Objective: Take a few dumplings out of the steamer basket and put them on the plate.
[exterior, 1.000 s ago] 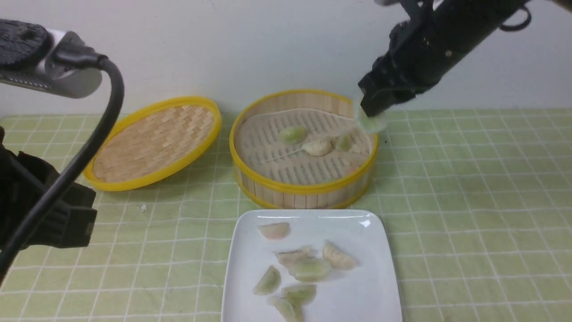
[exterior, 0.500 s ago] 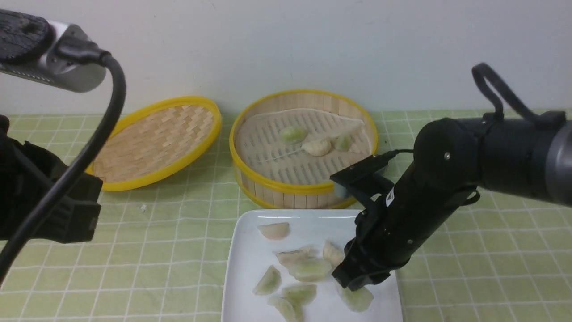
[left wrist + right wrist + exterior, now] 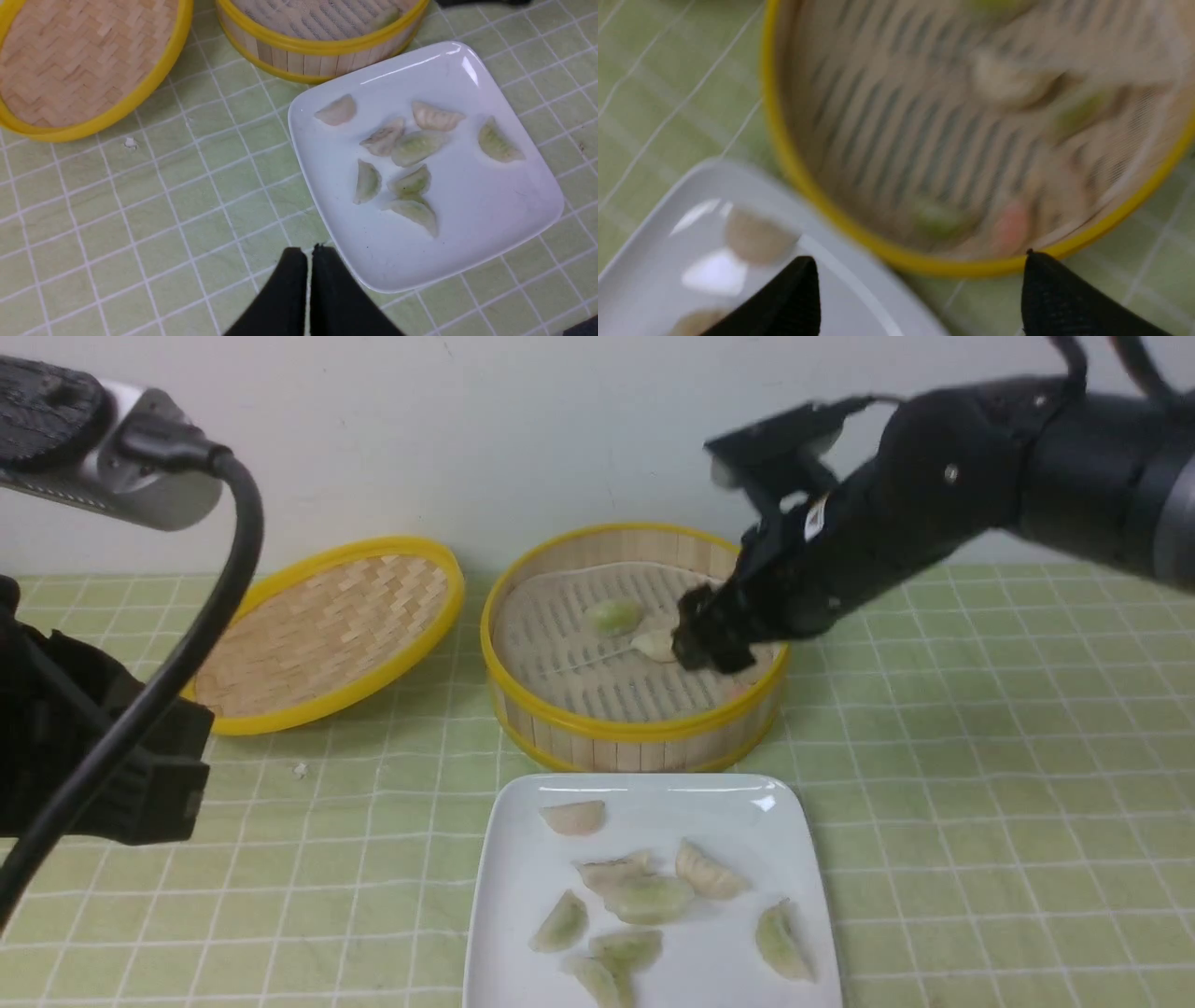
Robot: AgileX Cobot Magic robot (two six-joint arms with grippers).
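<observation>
1. Right jaws spread wide, empty, over the right side of the steamer basket [image 3: 625, 728].
2. Left jaws pressed together over the counter [image 3: 117, 224], high up and off to the left of the plate [image 3: 467, 242].
3. Eight dumplings [image 3: 649, 899] lie on the plate, seven of them clustered centre-left. One lies alone near the right edge, long axis roughly front-to-back.
4. Plate's left strip is bare; its far edge is just beside the basket.
5. Green and white dumplings lie in the basket; through the blur, possibly a pinkish one by the near wall.
</observation>
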